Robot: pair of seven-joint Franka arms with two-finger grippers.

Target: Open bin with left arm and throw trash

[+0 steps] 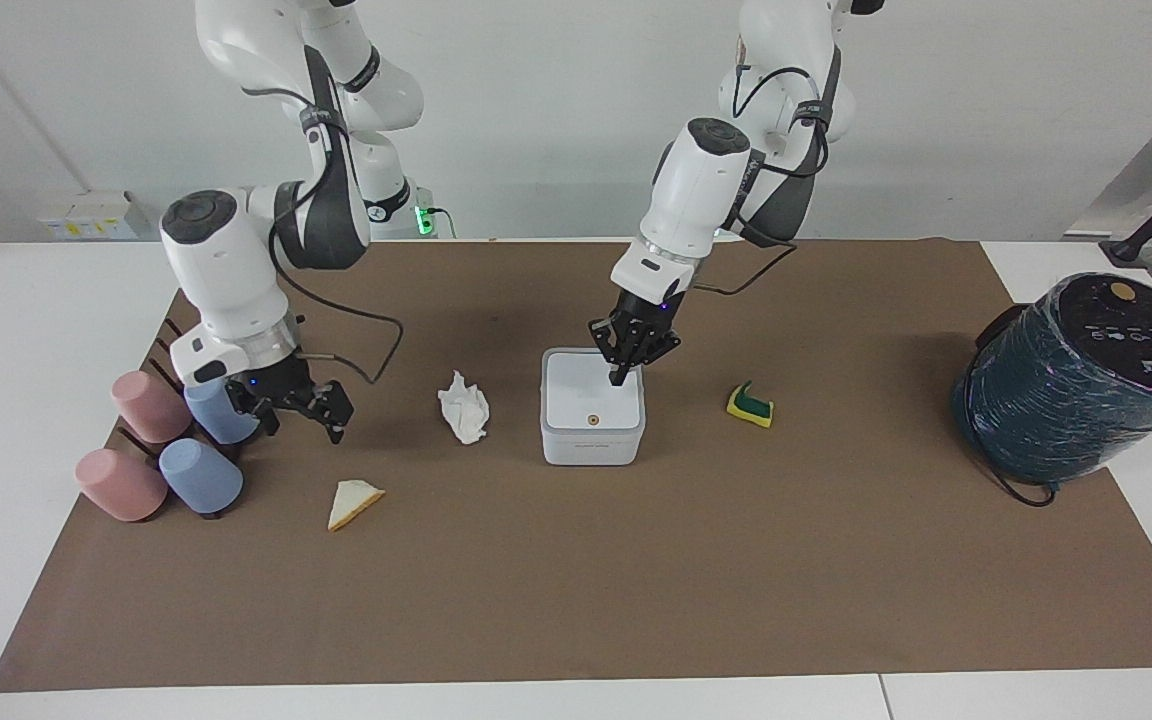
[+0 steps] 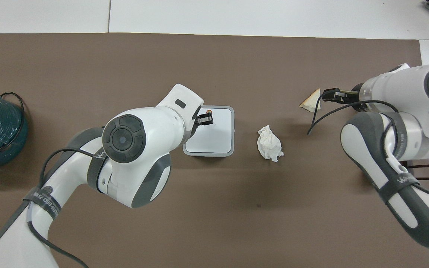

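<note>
The white square bin (image 1: 592,432) stands mid-mat with its lid down and the orange dot (image 1: 592,420) showing; it also shows in the overhead view (image 2: 214,139). My left gripper (image 1: 620,376) is shut and empty, its tips low over the lid; I cannot tell if they touch. It also shows in the overhead view (image 2: 207,120). My right gripper (image 1: 297,417) is open and empty, low over the mat beside the cups, close to the bread wedge (image 1: 353,502). The white tissue (image 1: 463,407) lies beside the bin. The yellow-and-green sponge (image 1: 750,405) lies toward the left arm's end.
Pink cups (image 1: 144,405) and blue cups (image 1: 200,477) lie on a dark rack at the right arm's end. A large dark teal wrapped cylinder (image 1: 1076,385) stands at the left arm's end. The brown mat (image 1: 576,580) covers the table.
</note>
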